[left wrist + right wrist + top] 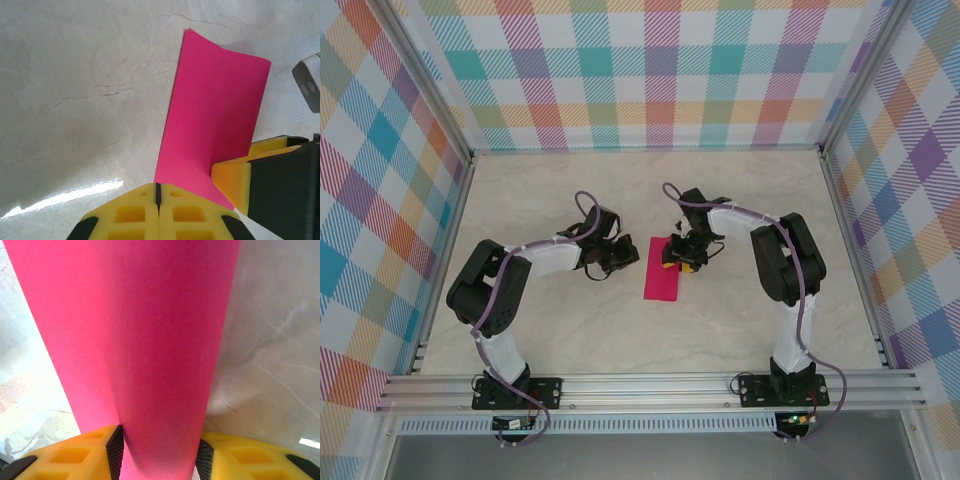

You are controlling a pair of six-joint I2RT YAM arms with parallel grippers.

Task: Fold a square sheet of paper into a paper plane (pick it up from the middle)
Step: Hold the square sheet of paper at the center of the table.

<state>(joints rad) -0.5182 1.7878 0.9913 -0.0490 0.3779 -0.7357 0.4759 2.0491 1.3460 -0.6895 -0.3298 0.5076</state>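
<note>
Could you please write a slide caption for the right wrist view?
The right gripper clasps the bowed pink paper over the pale table.

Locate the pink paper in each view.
Top external: pink paper at table centre, meeting the right gripper.
Left wrist: pink paper centre-right, lower middle to upper right.
Right wrist: pink paper down the middle, between the yellow fingers.
Shared landmark: the right gripper's yellow fingers.

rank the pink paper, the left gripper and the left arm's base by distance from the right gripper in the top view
1. pink paper, between the right gripper fingers.
2. left gripper, just left of the paper.
3. left arm's base, near edge, far left.
</note>
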